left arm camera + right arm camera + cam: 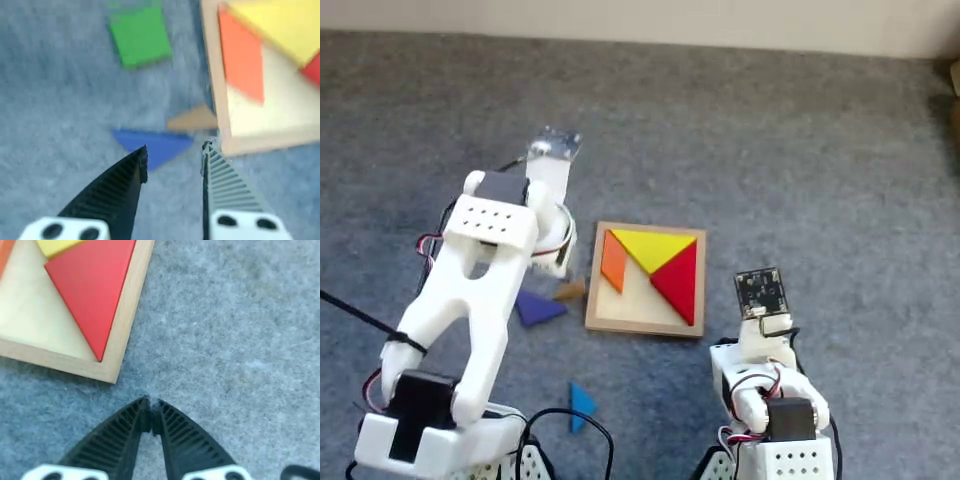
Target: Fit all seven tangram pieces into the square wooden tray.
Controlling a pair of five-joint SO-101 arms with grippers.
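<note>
On the grey carpet (800, 150), lying flat: square wooden tray (645, 330), already loaded with yellow triangle (650, 247), red triangle (678, 280) and orange piece (614, 262), with bare floor left for the rest. Loose outside its rim, awaiting placement: green square (140, 37), purple-blue triangle (160, 142), tan triangle (192, 120) just beside the wall, small blue triangle (580, 402) well apart. Left arm stretched forward, pitched down; left claw (174, 152) spread wide, empty, straddling the purple-blue triangle's edge, probably for pickup. Right arm folded back; right claw (151, 405) closed on nothing, near the tray's corner.

Both arms (470, 310) are white, with black cables (575, 425) and ribbed fingers (120, 185).
</note>
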